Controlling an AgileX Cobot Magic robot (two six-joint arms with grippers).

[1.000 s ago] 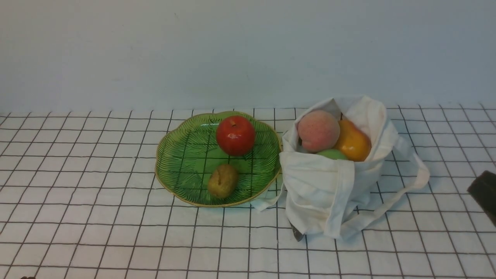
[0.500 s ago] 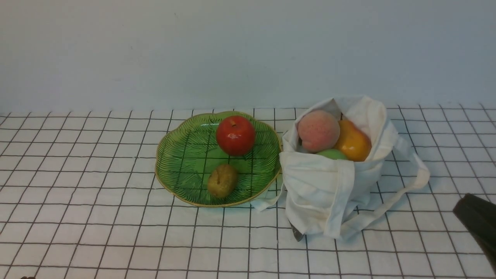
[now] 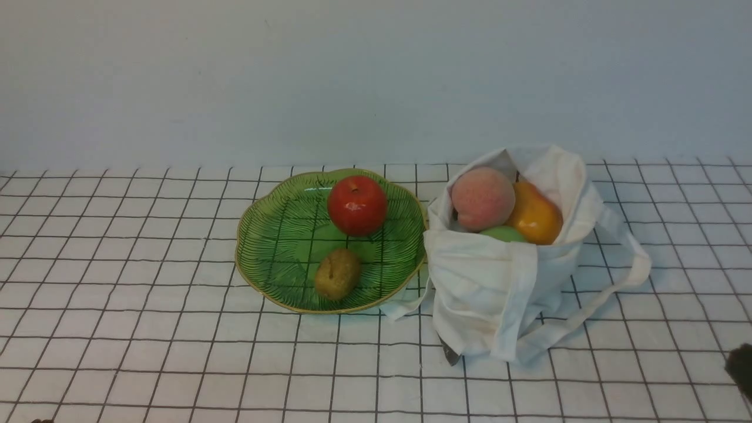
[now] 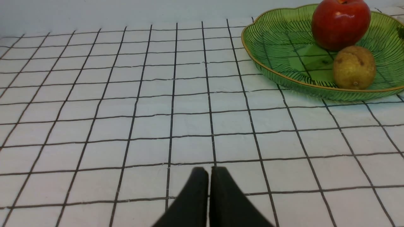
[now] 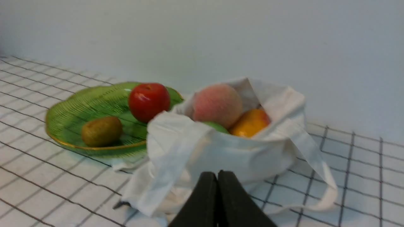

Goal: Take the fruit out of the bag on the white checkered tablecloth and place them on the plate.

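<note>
Sliver only of the pale green fruit (image 3: 504, 234), wedged low in the bag (image 3: 499, 294) beneath the peach (image 3: 483, 198) at 10 o'clock and the orange-yellow fruit (image 3: 536, 217) at 2 o'clock; lower parts of both buried by cloth. Poking from under the bag at 7 o'clock, a dark scrap (image 3: 450, 354), too little showing to name. Cut to a dark corner at the front view's edge, 4 o'clock from the bag: the right gripper (image 5: 217, 174); from its wrist, jaws pressed together on nothing, aimed at the bag's side. Likewise closed and empty, the left gripper (image 4: 209, 170), held well above the white checkered tablecloth (image 3: 147, 329), well apart from the plate (image 3: 264, 235). Bag upright, mouth open upward, against the plate's 3 o'clock rim, one strap (image 3: 637, 264) looped out toward 3 o'clock. Orange-yellow fruit leaning, long axis 11 to 5. At the plate's 6 o'clock, the russet fruit (image 3: 337, 274), long axis roughly 1 to 7. Count: three fruit in the bag; on the plate one russet fruit plus one red apple (image 3: 357, 205) at 1 o'clock; two grippers.
</note>
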